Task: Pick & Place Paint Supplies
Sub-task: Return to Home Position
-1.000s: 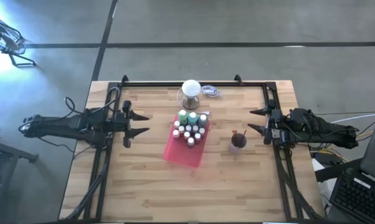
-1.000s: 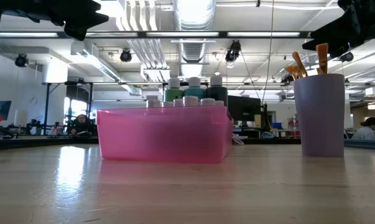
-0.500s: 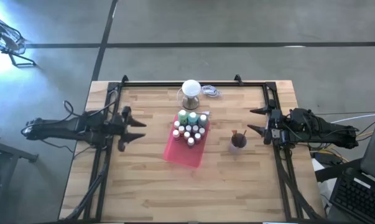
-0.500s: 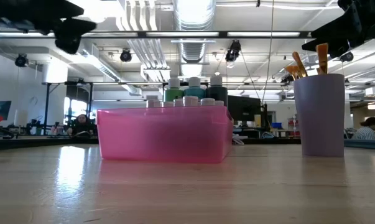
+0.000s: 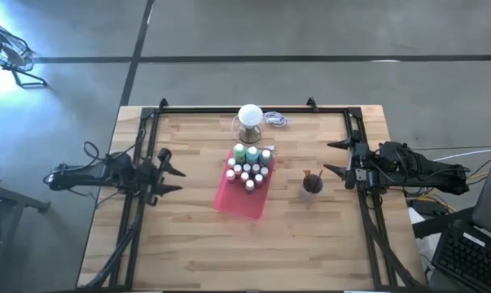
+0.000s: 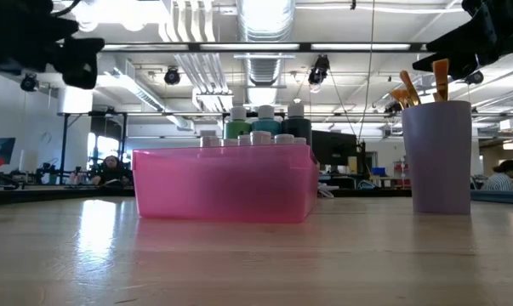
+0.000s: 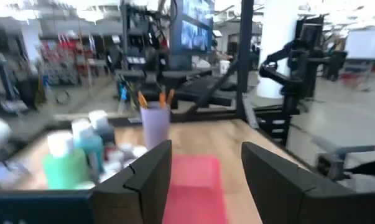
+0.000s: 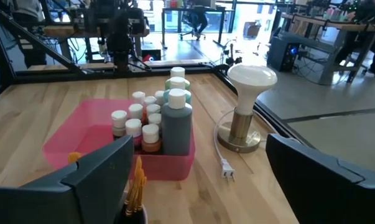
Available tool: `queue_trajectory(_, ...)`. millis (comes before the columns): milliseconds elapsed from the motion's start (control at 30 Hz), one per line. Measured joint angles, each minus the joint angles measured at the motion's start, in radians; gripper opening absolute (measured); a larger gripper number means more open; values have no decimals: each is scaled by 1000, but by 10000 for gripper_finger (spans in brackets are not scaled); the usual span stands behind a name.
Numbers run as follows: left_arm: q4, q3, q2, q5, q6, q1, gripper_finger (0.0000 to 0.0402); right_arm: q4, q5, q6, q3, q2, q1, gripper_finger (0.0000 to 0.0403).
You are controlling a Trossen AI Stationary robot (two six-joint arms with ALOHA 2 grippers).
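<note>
The paint bottles, small white-capped ones and larger green and teal ones, stand in the far end of a pink tray at mid-table. Brown-handled brushes stick up out of a purple cup to the right of the tray. My left gripper is open at the table's left edge, pointing level at the tray, with nothing between its fingers. My right gripper is open at the right edge, just beyond the cup, and holds nothing.
A white ball-topped stand with a cord and plug sits at the far edge behind the tray. Black frame rails run along the table's left, right and far sides. Bare wood lies toward the near edge.
My left gripper has drawn back toward the table's left edge and come down, away from the tray, its fingers still apart. The tray, the bottles and the cup have stayed where they were.
</note>
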Motion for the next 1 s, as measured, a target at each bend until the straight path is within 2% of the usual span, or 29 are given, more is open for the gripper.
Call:
queue_trajectory(100,0,-22,16,-4,58,0,200,0,0,1,-1,0,0,353)
queue_trajectory(333,35,-78,34,-14,63,0,200,-1,0,0,-5,0,0,332)
queue_trajectory(867,49,-82,43,-19,62,0,200,2,0,-14,-14,-2,0,285)
queue_trajectory(1000,49,-82,43,-19,62,0,200,243,-14,-56,-93,-1,0,275)
